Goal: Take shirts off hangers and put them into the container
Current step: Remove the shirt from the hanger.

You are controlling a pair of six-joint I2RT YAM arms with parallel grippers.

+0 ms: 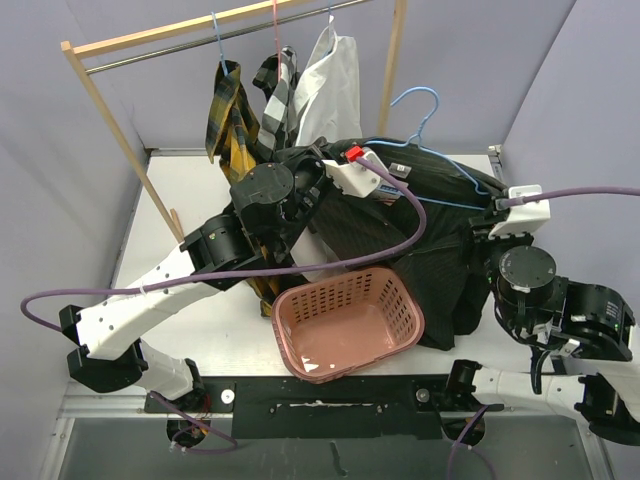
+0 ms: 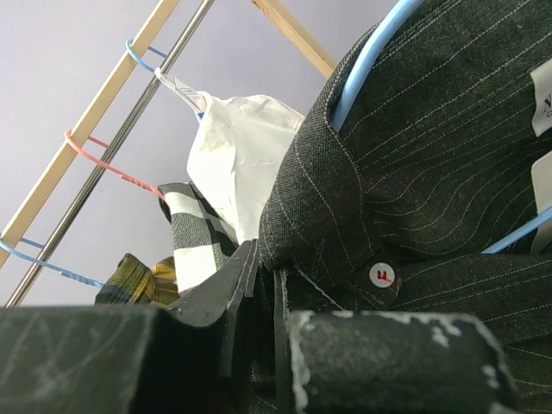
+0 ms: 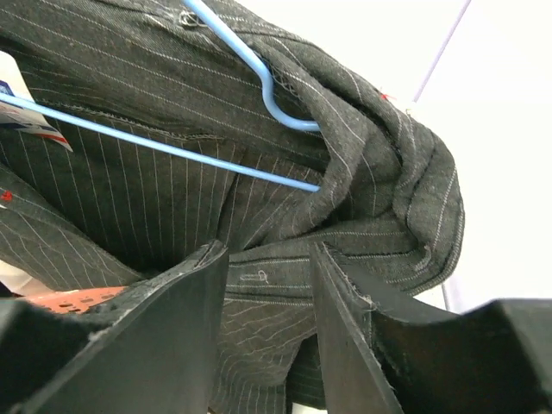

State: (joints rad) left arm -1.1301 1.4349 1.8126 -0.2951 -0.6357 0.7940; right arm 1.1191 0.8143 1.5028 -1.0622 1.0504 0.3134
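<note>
Rail: three garments hang side by side from the rack at the back, namely the yellow plaid shirt, the check shirt and the white shirt.
Cloth: I see the black shirt held up on its hanger above the right half of the counter, outside the pink basket.
Wire: the light blue hanger sits inside the black shirt's collar, hook toward the back.
Container: the pink basket stands at the near middle, its right side against the black shirt.
Left: my left tool is clenched on a fold of the black shirt, just below the collar and the white button.
Right: my right tool is released, fingers apart, with striped cloth just beyond the gap. I cannot tell whether it touches.
</note>
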